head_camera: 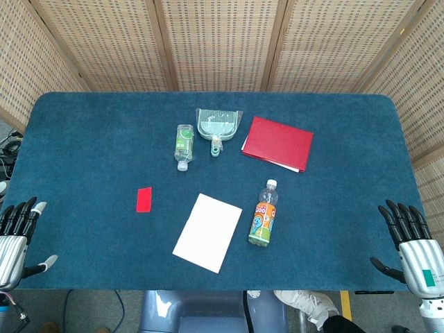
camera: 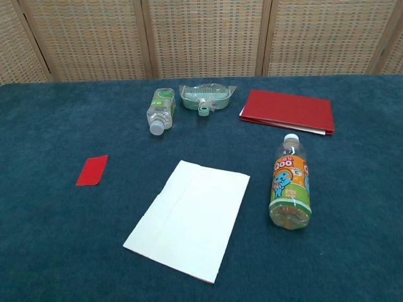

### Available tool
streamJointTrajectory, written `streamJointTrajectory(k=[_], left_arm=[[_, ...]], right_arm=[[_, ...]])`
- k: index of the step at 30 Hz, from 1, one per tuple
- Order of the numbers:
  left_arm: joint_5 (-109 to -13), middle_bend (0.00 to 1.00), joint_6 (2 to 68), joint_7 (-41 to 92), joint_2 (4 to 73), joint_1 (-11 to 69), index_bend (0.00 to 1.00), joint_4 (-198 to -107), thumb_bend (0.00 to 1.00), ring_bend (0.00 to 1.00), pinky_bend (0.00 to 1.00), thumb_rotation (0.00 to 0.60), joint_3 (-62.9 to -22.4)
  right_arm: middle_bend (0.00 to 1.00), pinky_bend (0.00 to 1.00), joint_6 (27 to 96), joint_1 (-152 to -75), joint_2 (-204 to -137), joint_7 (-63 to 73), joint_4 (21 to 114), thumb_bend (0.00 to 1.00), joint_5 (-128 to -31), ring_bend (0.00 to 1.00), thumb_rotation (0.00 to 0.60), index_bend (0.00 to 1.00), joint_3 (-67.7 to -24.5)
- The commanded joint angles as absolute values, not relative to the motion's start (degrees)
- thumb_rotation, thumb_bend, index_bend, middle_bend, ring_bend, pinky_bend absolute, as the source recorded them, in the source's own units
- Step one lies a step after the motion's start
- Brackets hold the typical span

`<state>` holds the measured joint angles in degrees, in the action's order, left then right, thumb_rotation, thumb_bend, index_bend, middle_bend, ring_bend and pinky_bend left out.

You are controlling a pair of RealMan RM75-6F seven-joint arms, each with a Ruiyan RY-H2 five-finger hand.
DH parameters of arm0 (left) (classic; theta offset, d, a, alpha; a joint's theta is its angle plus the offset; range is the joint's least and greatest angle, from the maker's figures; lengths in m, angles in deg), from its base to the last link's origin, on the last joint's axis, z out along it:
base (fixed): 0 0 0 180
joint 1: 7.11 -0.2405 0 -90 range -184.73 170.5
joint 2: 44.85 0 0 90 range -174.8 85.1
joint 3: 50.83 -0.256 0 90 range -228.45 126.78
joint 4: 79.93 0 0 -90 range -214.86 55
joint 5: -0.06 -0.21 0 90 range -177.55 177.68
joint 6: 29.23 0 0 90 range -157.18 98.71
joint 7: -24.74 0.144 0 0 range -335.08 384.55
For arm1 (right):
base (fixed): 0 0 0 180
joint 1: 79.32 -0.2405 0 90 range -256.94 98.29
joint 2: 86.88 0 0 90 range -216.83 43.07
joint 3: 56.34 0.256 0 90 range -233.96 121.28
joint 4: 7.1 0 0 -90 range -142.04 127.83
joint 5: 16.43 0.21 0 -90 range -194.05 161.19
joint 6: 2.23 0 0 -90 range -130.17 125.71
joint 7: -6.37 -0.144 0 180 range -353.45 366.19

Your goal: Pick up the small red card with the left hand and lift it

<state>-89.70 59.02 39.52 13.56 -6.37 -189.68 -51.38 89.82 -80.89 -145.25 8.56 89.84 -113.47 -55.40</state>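
The small red card [head_camera: 143, 199] lies flat on the blue table [head_camera: 83, 152], left of centre; the chest view shows the card [camera: 92, 170] at the left too. My left hand [head_camera: 18, 236] hovers at the table's near left corner, fingers spread, holding nothing, well to the left of the card. At the near right corner my right hand [head_camera: 409, 239] is likewise spread and empty. Neither hand appears in the chest view.
A white sheet [head_camera: 207, 232] lies near the front centre, an orange-label bottle [head_camera: 263, 214] beside it. Further back lie a clear bottle [head_camera: 183, 146], a small dustpan [head_camera: 218, 125] and a red folder [head_camera: 277, 143]. Wicker screens [head_camera: 222, 41] stand behind.
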Motion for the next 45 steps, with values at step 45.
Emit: streamJointTrajectory(k=[45], left_arm=[[-70.4, 0.0, 28.3, 32.8, 43.2, 19.8, 0.34, -157.0, 0.21, 0.0, 0.0, 0.6, -40.6]], right_arm=[[0.0, 0.0, 84.5, -82.8, -142.8, 1.9, 90.6, 0.0, -110.1, 0.0, 0.6, 0.0, -55.7]])
